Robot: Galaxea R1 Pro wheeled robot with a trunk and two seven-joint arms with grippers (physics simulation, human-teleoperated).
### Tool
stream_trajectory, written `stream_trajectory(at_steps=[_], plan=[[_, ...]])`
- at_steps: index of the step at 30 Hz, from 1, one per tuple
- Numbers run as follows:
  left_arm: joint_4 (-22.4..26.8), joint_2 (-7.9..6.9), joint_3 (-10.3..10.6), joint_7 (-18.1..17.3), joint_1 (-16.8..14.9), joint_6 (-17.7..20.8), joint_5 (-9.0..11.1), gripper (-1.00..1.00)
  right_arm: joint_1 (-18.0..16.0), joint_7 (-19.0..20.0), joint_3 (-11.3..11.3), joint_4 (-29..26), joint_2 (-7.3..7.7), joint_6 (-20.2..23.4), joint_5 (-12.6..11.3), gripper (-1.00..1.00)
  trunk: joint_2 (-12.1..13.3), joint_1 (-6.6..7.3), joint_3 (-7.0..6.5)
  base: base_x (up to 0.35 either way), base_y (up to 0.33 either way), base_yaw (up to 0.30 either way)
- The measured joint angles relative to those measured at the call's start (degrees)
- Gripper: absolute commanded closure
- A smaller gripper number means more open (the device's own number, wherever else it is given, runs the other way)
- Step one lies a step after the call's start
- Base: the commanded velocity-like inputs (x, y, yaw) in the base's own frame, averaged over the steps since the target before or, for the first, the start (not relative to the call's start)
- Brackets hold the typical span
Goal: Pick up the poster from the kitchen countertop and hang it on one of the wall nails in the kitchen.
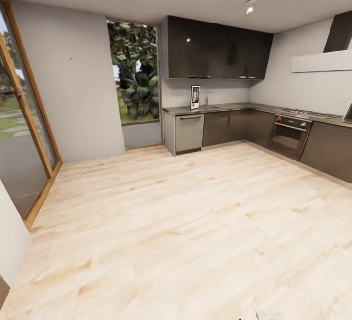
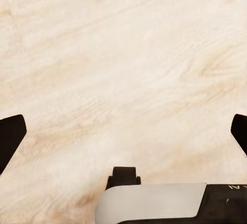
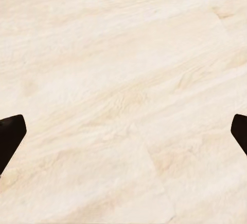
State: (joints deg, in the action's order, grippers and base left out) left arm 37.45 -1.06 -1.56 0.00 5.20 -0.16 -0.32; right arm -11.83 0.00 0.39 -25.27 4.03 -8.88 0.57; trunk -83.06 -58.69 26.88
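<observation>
None of the job is done yet, as far as we are seeing. From the head view, we are looking across a big room with a pale wood floor (image 1: 186,232). The poster (image 1: 195,97) is standing upright on the counter (image 1: 234,107), far away from us, leaning near the back wall. It is sitting just beside the tap (image 1: 207,98) and above the dishwasher (image 1: 189,132). A stove (image 1: 305,113) is sitting further along the counter to the right. We are spotting a tiny dark dot on the grey wall (image 1: 71,58) at the left; we are guessing it is a nail, but it is too small to tell. So we are thinking everything is left: rolling over, grabbing the poster, carrying it and hanging it up.

In the left wrist view, we are looking down at the floor. The left gripper (image 2: 123,131) is holding nothing, and its two dark fingers (image 2: 10,136) are spread wide apart.

In the right wrist view, we are seeing floor again. The right gripper (image 3: 123,131) is empty too, with its fingers (image 3: 9,136) spread wide. Both grippers are hanging low, well apart from the poster across the room.
</observation>
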Motion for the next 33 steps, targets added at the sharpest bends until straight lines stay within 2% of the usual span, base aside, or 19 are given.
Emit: stream_trajectory(at_steps=[33], plan=[[0.0,0.0,0.0,0.0,0.0,0.0,0.0,-1.0,0.0,0.0,-0.1,0.0,0.0,-0.1,0.0,-1.0,0.0,0.0,0.0,0.338,0.0,0.0]])
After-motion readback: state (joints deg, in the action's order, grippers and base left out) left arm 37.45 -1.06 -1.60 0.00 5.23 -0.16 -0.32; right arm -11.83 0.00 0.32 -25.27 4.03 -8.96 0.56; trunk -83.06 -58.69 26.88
